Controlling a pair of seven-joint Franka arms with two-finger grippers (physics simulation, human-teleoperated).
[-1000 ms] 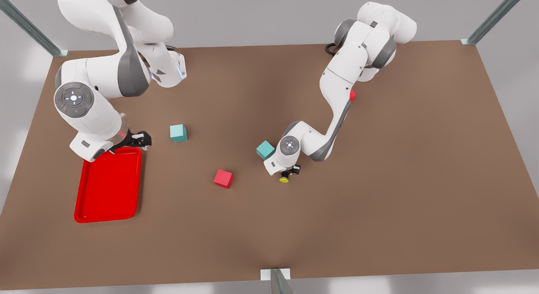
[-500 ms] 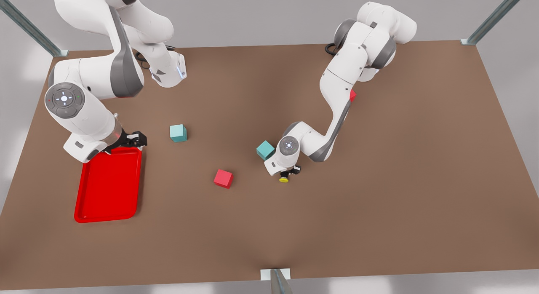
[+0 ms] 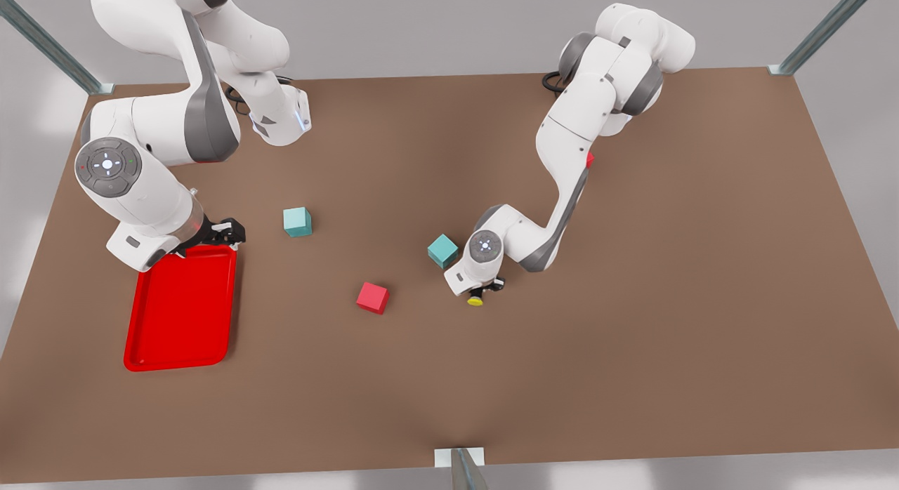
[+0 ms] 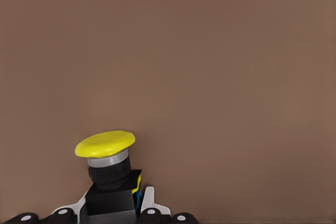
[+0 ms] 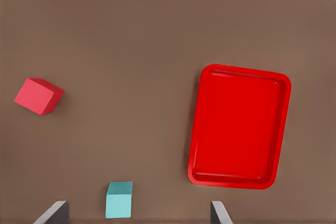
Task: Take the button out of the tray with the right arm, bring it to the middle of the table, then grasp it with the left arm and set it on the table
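– As the right arm point(image 3: 140, 188) waits at the front view's left, where does its right gripper point(image 3: 226, 232) sit?

– Above the far rim of the tray point(image 3: 151, 335), exactly where it was half a second ago. A full second ago it reached a little further toward the front view's right. In the right wrist view its fingers point(image 5: 55, 212) stand wide apart with nothing between them, and the tray point(image 5: 239, 124) lies bare.

– And further right on the table point(image 3: 667, 300)?

– A teal cube point(image 3: 298, 222) just past the tray, then a red cube point(image 3: 372, 298) nearer the middle, both unmoved. The right wrist view shows that teal cube point(image 5: 119, 199) and the red cube point(image 5: 38, 96) too.

– What has changed, then?

– Only the left arm point(image 3: 562, 188). Its wrist has slid slightly toward the front view's right, so the second teal cube point(image 3: 443, 250), which its wrist partly overlapped before, now shows a thin gap of brown beside it.

– Where is the button?

– At the table's middle, in the left gripper point(image 3: 484, 288). The button point(image 3: 475, 301) has its yellow cap pointing out past the fingertips. In the left wrist view the fingers point(image 4: 148, 203) are closed on the black base of the button point(image 4: 107, 156). Whether it touches the tabletop, I cannot tell.
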